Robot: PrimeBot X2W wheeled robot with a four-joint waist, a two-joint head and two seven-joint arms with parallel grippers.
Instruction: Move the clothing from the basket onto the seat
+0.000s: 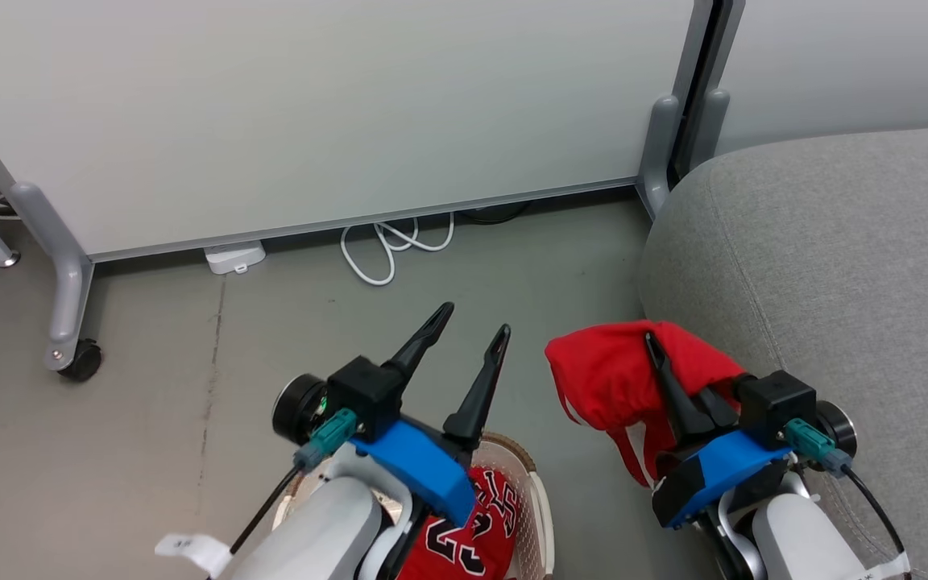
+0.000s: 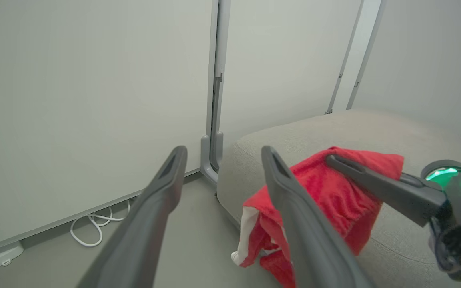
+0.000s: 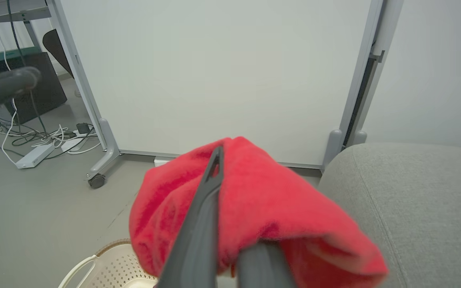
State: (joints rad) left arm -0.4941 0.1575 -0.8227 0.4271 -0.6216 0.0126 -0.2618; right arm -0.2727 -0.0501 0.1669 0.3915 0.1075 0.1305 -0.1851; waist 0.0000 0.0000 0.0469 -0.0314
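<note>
Gripping one red jersey [image 1: 601, 374], the right gripper [image 1: 657, 354] hangs clenched at the seat's [image 1: 834, 258] eight o'clock edge; the left gripper [image 1: 476, 318] gapes empty above the basket [image 1: 540, 499] at six o'clock, which holds the second jersey [image 1: 472, 532].

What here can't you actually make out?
Head view: most of the basket and the jersey inside it, behind the left arm and cut by the bottom edge.
The held jersey: its print, bunched up in every view.
Right gripper: second finger, under the fabric, head view.
Right wrist view: basket's contents, cut off by bottom edge.
</note>
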